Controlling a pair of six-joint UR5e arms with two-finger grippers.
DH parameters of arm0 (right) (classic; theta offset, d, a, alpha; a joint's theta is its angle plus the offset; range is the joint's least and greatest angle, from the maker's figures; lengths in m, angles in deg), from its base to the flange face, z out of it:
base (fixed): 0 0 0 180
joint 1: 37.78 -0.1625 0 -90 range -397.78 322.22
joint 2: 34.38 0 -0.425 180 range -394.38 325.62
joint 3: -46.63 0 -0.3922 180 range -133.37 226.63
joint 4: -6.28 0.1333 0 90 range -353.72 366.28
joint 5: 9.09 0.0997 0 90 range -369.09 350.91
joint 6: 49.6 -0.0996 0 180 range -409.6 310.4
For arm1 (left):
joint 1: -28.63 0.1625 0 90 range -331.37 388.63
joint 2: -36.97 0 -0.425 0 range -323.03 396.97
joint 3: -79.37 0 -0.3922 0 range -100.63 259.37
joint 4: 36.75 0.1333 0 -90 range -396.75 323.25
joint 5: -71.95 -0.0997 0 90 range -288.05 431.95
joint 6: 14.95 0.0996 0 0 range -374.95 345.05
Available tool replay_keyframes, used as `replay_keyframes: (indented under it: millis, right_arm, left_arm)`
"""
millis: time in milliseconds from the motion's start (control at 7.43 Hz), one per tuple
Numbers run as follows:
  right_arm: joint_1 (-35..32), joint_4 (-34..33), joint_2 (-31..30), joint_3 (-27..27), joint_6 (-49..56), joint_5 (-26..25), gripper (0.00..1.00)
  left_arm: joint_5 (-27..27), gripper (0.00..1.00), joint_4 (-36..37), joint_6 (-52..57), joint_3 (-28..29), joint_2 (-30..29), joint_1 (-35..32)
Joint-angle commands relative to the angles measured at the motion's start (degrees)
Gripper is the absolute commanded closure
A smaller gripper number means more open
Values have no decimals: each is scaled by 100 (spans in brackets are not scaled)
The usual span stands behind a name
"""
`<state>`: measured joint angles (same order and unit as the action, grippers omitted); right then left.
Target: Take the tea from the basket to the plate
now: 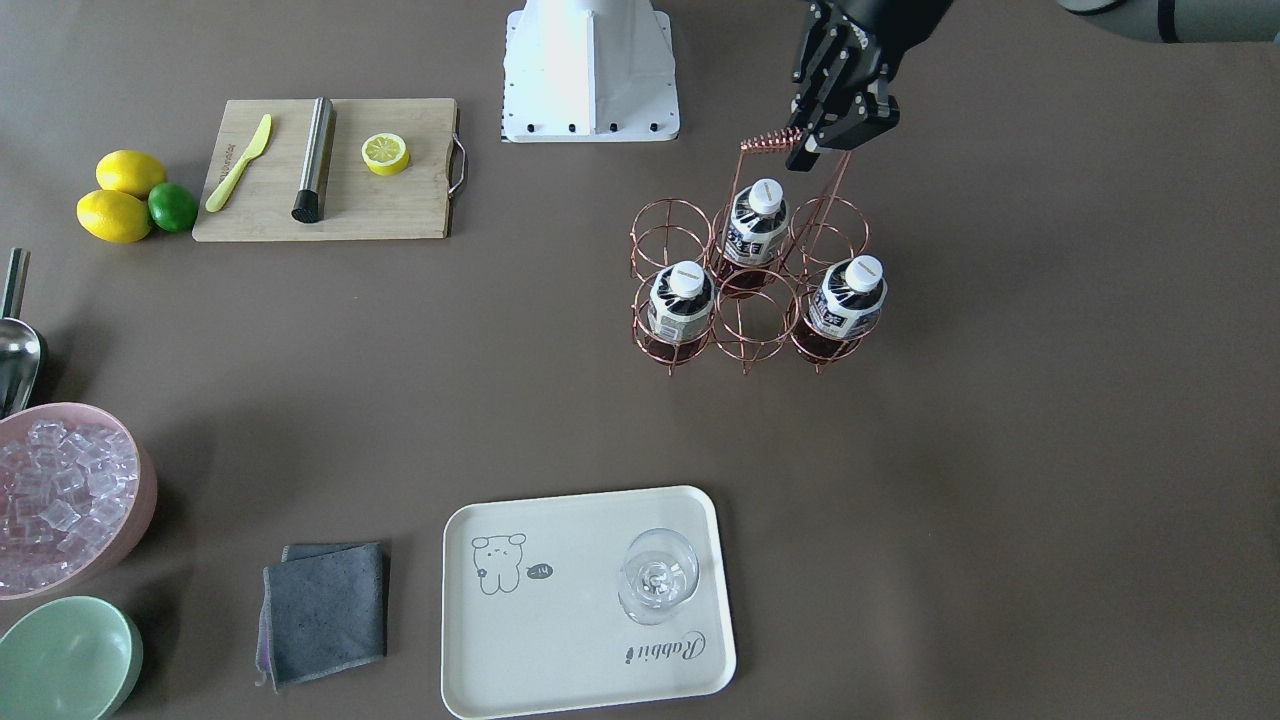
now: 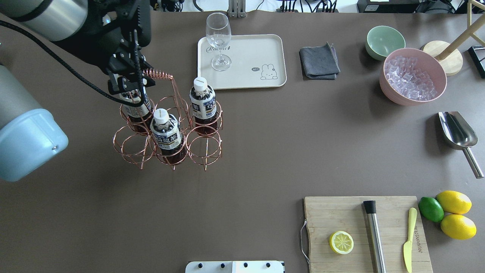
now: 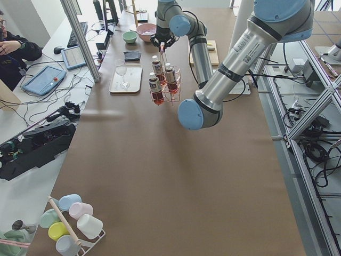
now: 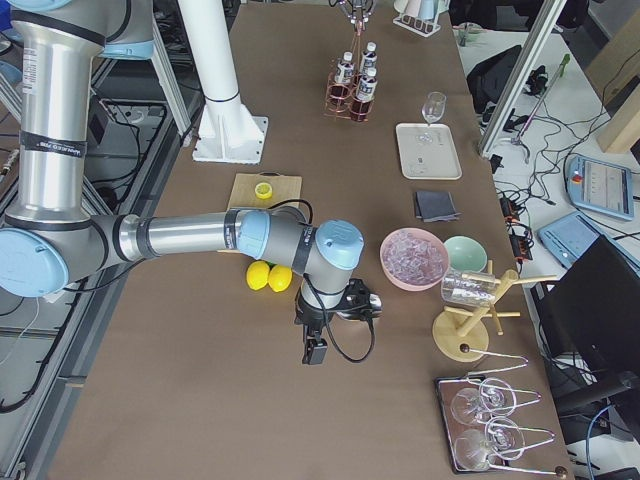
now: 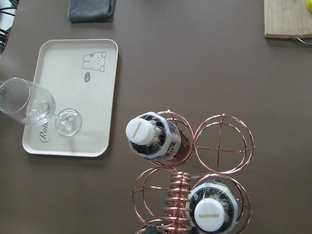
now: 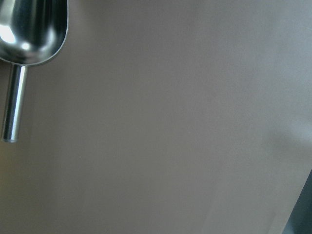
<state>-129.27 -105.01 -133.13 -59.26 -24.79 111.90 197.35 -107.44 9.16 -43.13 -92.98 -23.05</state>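
Observation:
The copper wire basket (image 1: 772, 140) stands on the table with three tea bottles in its cells (image 1: 755, 225) (image 1: 680, 300) (image 1: 845, 300). My left gripper (image 1: 840, 140) hangs above the basket, its jaws closed around the coiled handle (image 2: 157, 73). It partly hides one bottle in the overhead view. The left wrist view looks down on two white caps (image 5: 141, 131) (image 5: 210, 214). The cream plate (image 1: 560, 640) lies apart from the basket and carries a stemmed glass (image 1: 657, 575). My right gripper (image 4: 315, 345) shows only in the exterior right view, so I cannot tell its state.
A cutting board (image 1: 400, 200) holds a half lemon, a steel muddler and a yellow knife. Lemons and a lime (image 1: 172, 207) lie beside it. A pink bowl of ice (image 1: 60, 490), a green bowl (image 1: 65, 660), a grey cloth (image 1: 322, 610) and a metal scoop (image 1: 15, 350) sit further along.

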Motion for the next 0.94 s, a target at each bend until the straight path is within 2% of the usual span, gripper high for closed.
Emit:
replay_keyframes:
  millis: [0,269,404,538,808]
  right_arm:
    - [17,142,232,312,-281,748,0]
    - [70,248,750,534,-1471,987,0]
    - [340,326,839,508,-2158,1397,0]
    - [551,345,1075,508,-2582,1436,0]
    - [999,354,1540,552,-3374,1384,5]
  left_arm:
    - [-261,100,-15,-345,435,-644,614]
    - [-270,100,-33,-362,656,-899,904]
    - [-304,100,-24,-537,666,-987,1097]
    - [-540,100,-24,-669,614,-1084,1290]
    - [-577,100,-24,-819,595,-1146,1493]
